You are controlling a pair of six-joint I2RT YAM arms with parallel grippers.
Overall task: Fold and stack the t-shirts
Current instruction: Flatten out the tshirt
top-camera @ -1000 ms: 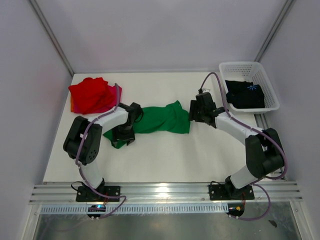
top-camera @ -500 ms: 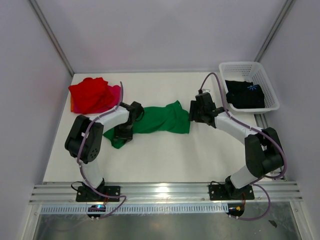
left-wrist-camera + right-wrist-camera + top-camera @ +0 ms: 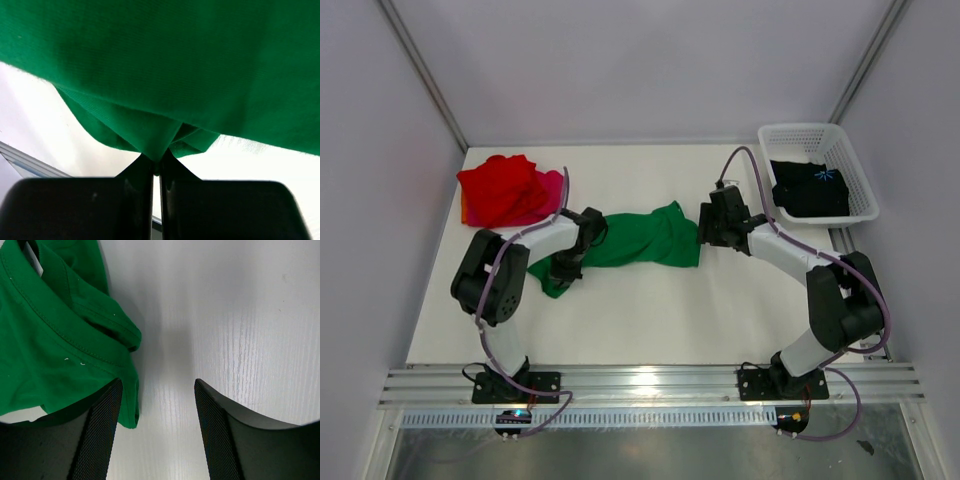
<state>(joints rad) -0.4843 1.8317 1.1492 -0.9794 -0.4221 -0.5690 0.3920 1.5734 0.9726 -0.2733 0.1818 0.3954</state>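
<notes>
My left hand [image 3: 156, 167] is pinched shut on a small fold at the edge of the green t-shirt [image 3: 640, 238], which lies stretched and rumpled across the middle of the worktop [image 3: 650, 310] between my two arms. My right hand [image 3: 157, 385] hangs wide open at the shirt's other end, gripping nothing, with the stitched hem just beside one finger. I expect this cloth to be light, limp and soft (it will sag and bunch the moment it is lifted), so I judge the doubled hem or a corner the best hold, taking both layers at once. The red t-shirt [image 3: 500, 188] lies over the magenta t-shirt [image 3: 548, 200] at the far left, and the black t-shirt [image 3: 808, 190] sits in the white basket [image 3: 860, 175]
</notes>
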